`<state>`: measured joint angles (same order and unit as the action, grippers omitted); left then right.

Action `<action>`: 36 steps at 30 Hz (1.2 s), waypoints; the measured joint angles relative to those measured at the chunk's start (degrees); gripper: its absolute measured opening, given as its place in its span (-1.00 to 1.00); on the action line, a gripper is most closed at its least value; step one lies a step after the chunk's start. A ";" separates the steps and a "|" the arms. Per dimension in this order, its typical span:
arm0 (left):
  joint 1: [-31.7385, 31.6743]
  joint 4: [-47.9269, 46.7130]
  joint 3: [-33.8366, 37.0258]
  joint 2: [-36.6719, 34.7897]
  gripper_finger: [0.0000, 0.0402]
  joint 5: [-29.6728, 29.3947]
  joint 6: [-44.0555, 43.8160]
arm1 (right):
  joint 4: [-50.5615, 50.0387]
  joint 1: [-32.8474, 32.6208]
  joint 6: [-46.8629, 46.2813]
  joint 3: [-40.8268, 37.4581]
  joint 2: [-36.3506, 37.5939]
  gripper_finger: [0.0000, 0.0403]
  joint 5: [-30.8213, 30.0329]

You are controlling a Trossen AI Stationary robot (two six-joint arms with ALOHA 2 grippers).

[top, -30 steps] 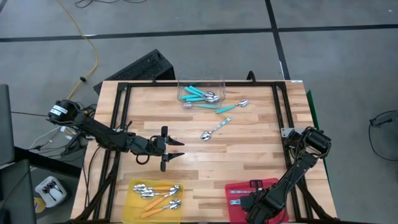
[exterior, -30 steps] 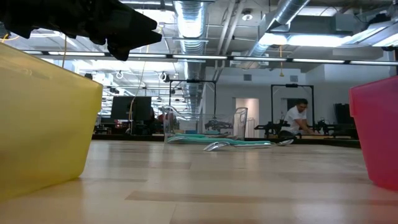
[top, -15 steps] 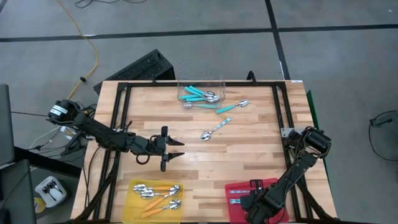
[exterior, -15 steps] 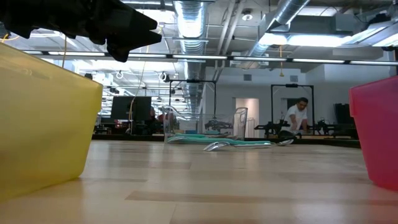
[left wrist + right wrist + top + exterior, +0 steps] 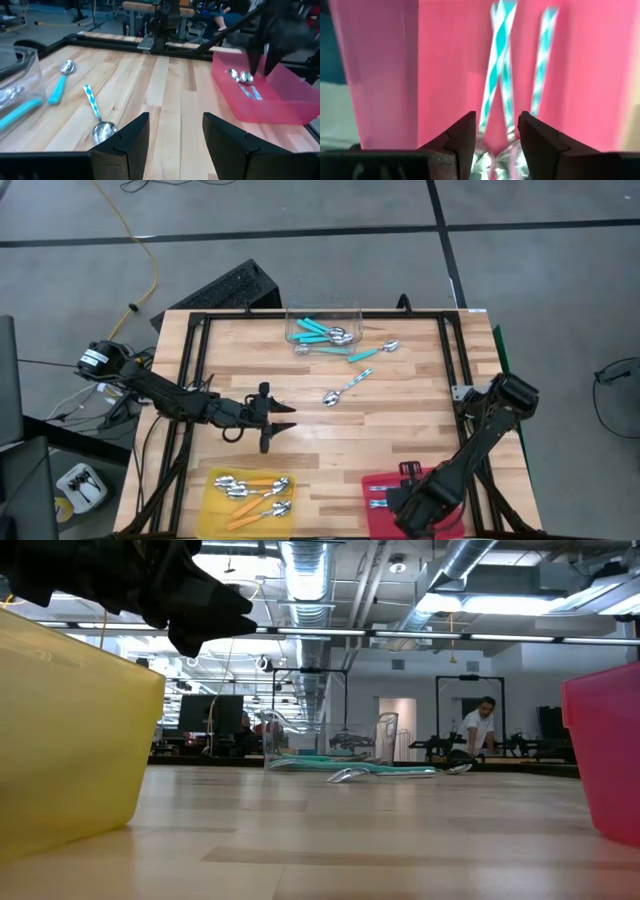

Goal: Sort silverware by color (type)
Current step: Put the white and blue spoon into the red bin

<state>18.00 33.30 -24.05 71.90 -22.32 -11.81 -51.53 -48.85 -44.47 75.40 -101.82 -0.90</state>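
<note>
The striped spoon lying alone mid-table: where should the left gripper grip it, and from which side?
Probably at mid-handle, from straight above. The striped spoon lies flat and diagonal on bare wood, bowl toward the left gripper, clear of the other spoons. The handle is narrow and straight; the rounded bowl would likely slip. Fingers should close across the handle.

- My left arm (image 5: 170, 402) is dark and jointed, with a white label near its base.
- My right arm (image 5: 480, 445) is equally black.
- Each gripper's fingers (image 5: 125, 145) are dark, angular, blocky wedges.
</note>
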 joint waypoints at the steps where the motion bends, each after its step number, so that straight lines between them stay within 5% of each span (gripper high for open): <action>1: 0.00 -0.16 0.00 0.00 -0.17 0.01 -0.06 | -0.08 0.31 0.94 0.00 1.05 -0.16 -1.38; 16: -0.02 -0.50 0.00 0.00 -0.17 -0.90 -0.09 | -0.24 11.28 26.36 0.00 13.39 -0.16 -18.59; 21: -0.02 -0.53 0.00 0.00 -0.17 -0.92 -0.87 | 1.71 19.16 38.44 0.00 13.53 -0.16 -18.42; 26: -0.02 -0.93 0.00 0.00 -0.17 -0.94 -1.01 | 7.31 28.58 49.52 -0.02 13.51 -0.16 -11.78; 36: -0.02 -1.51 0.00 0.00 -0.17 -0.96 -1.53 | 11.54 44.62 59.59 -3.68 13.40 -0.16 -4.03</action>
<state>17.98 31.79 -24.05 71.90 -23.29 -13.34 -39.99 -4.23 15.12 71.72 -88.42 -4.93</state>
